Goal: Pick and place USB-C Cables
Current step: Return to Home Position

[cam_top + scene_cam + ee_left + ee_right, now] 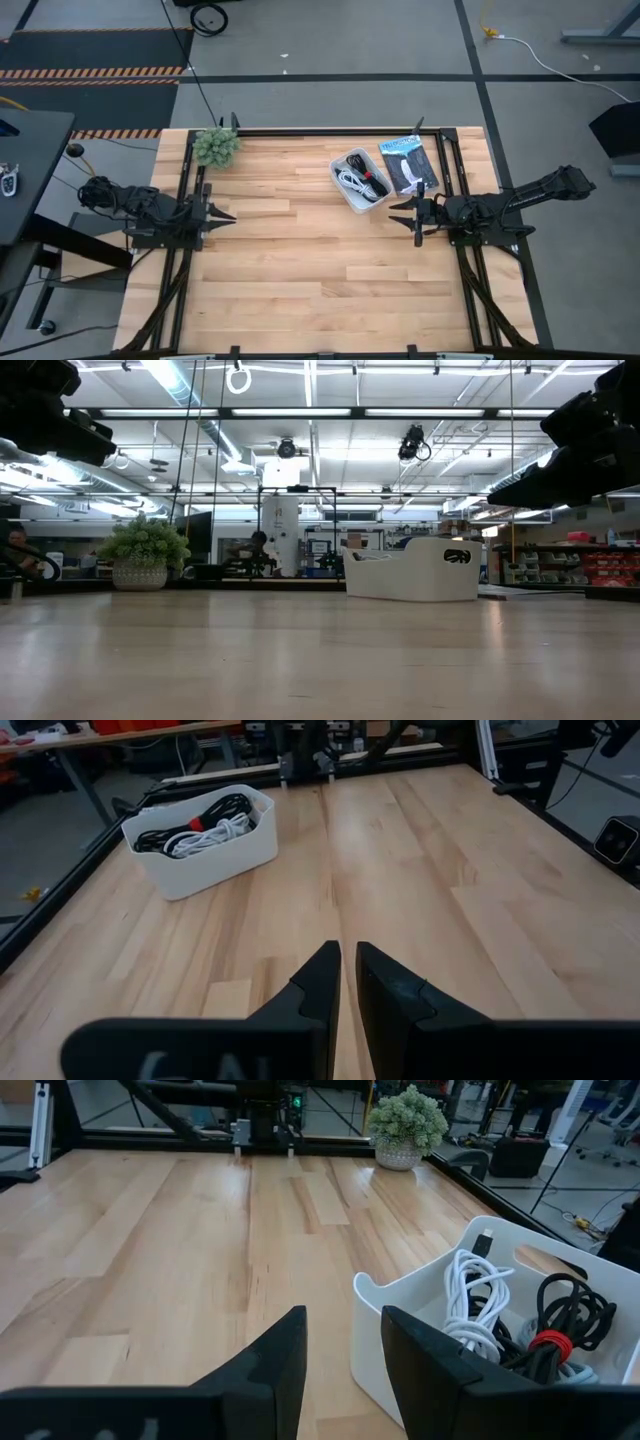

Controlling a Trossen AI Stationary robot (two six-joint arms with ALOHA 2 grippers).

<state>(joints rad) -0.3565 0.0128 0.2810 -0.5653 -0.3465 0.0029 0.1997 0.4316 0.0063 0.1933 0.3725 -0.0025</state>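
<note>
High view: looking straight down, taking in whole table (300,260) and both arms.

Low view: sitting at tabletop height, facing level across wood into room, white tray (412,568) and potted plant (143,552) standing at far edge.

Left wrist view: looking forward past left gripper (346,982) across table toward tray and opposite arm.

Right wrist view: sitting close beside tray, looking past right gripper (340,1342) toward plant and opposite arm.

All four sharing tray; plant showing in all but left wrist view.

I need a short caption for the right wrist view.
Right claw beside white tray holding bundled cables.
</note>
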